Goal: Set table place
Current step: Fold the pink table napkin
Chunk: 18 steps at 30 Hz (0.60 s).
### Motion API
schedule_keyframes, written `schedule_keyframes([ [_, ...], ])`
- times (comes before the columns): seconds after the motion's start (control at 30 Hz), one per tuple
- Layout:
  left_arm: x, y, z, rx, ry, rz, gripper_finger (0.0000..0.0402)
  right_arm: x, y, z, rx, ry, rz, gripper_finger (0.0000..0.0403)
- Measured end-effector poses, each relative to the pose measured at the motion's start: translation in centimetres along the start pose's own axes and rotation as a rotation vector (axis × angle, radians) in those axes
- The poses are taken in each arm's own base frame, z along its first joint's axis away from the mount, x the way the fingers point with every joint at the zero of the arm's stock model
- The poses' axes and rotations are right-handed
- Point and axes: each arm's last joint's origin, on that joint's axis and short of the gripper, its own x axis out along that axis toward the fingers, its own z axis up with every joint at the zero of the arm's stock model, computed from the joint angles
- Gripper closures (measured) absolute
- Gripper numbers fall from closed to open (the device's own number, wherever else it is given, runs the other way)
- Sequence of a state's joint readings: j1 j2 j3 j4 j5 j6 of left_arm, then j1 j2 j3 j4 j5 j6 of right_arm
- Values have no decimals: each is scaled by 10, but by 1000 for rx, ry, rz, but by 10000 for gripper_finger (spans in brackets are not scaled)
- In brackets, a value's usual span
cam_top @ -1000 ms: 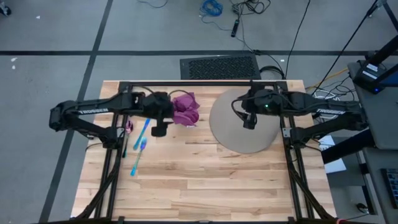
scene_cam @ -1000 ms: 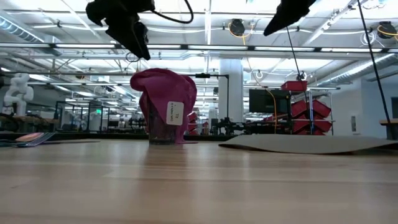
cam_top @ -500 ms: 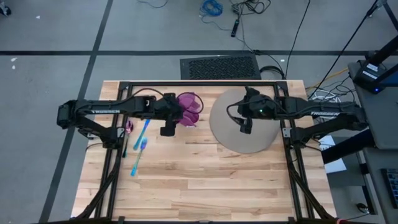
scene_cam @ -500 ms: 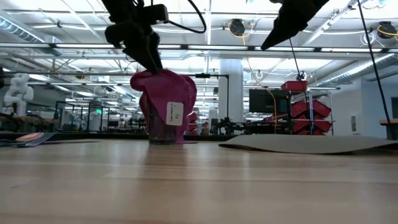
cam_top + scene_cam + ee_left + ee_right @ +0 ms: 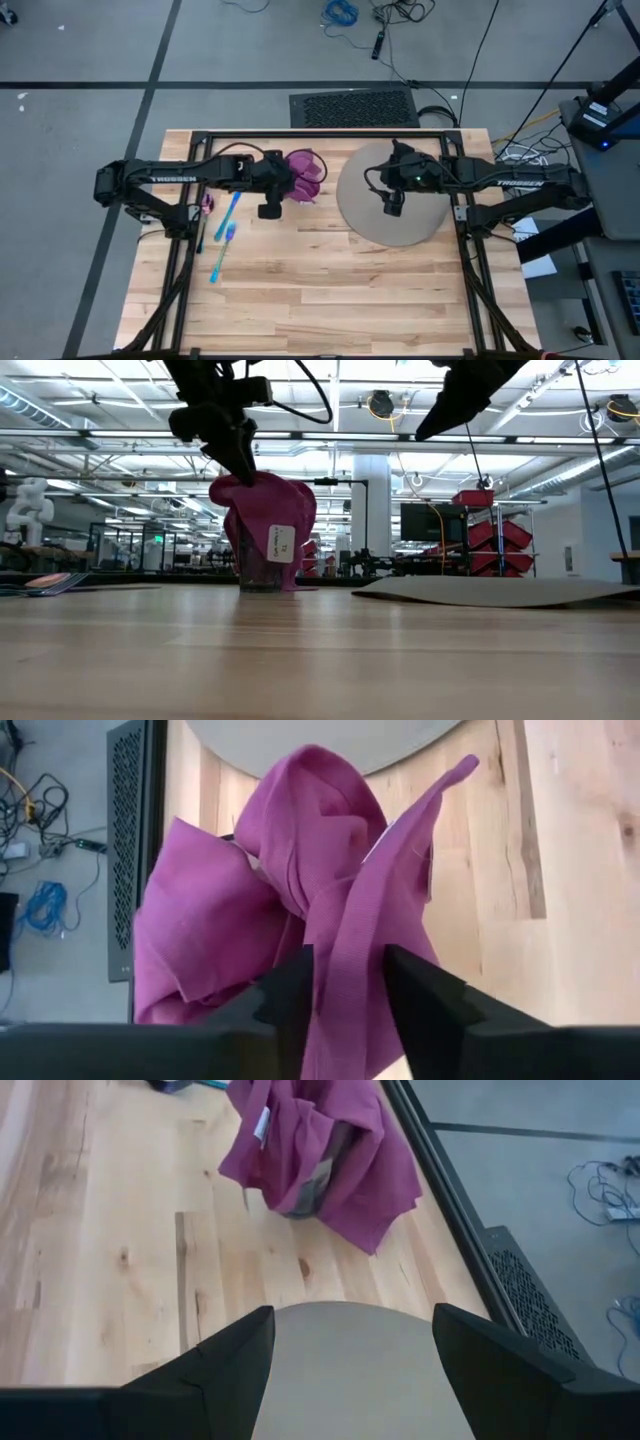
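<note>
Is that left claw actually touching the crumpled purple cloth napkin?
Touching. In the left wrist view, a fold of the purple cloth napkin runs between the left claw's two dark fingers, against both.

I see the table (image 5: pixel 330 290) as pale wood planks, smooth with a soft sheen, knots and grain showing, edged by a black metal frame (image 5: pixel 300 132). The napkin (image 5: pixel 300 900) is purple woven cloth, matt and creased, with a small white paper tag (image 5: pixel 281 542). The mat (image 5: pixel 385 220) looks grey-tan, flat and matt. My left gripper (image 5: pixel 345 995) has matt black fingers (image 5: pixel 425 1005). The cutlery (image 5: pixel 226 232) reads as blue and pink metal, slightly glossy.
</note>
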<state>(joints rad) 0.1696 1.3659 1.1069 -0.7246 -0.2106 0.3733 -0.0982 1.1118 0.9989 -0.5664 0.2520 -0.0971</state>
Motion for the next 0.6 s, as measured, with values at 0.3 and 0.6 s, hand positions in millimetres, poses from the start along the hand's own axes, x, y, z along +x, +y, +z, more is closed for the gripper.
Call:
schedule_keyframes([
  [0.3, 0, 0, 0, 24, 0, 13, 389, 0, 0, 1, 4, -14, -1, 142],
  [0.6, 0, 2, 1, 23, 3, 62, 401, 7, 2, -6, 7, -5, -1, 142],
])
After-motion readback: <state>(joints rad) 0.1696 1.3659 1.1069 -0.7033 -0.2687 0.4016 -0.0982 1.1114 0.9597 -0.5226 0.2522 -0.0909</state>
